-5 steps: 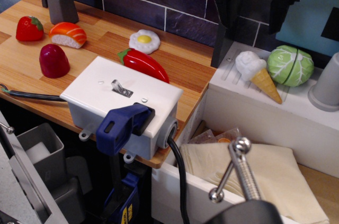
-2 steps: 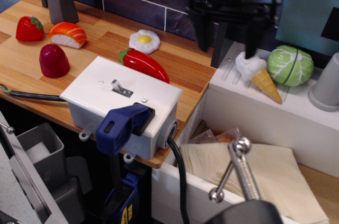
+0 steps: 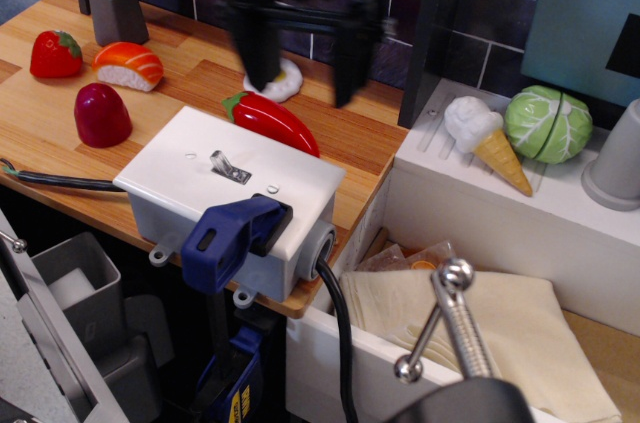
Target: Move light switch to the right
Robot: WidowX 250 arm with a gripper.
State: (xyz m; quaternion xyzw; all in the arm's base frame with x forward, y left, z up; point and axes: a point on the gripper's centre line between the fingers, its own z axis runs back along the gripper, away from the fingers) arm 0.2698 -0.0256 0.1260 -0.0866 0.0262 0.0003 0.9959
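Observation.image, the only view we have: we see the black two-finger gripper (image 3: pixel 302 73) hanging blurred above the wooden counter (image 3: pixel 200 78), its jaws spread wide apart and holding nothing. Our landmark is the grey-white rectangular switch box (image 3: pixel 232 198) at the counter's front edge. The gripper sits behind the box and above it, clear of its top. One finger (image 3: pixel 258 48) overlaps the white-and-yellow toy fried egg (image 3: pixel 283 81); the other finger (image 3: pixel 347 63) hangs further right, over bare wood.

The small silvery metal light switch lever (image 3: pixel 221 162) sticks up from the middle of the box's flat white top, leaning toward the left, nothing touching it. A blue plastic clamp jaw presses down on the box's top at its front edge. A black cable (image 3: pixel 335 333) leaves the box's right end and drops down.

Just behind the box lies a red toy chili pepper (image 3: pixel 272 121). Left of the box we see a dark red rounded toy (image 3: pixel 101 114), a salmon sushi piece (image 3: pixel 129 65) and a red toy strawberry (image 3: pixel 54 54). Well right of the box sit a toy ice-cream cone (image 3: pixel 487 139) and a green toy cabbage (image 3: pixel 547 122).
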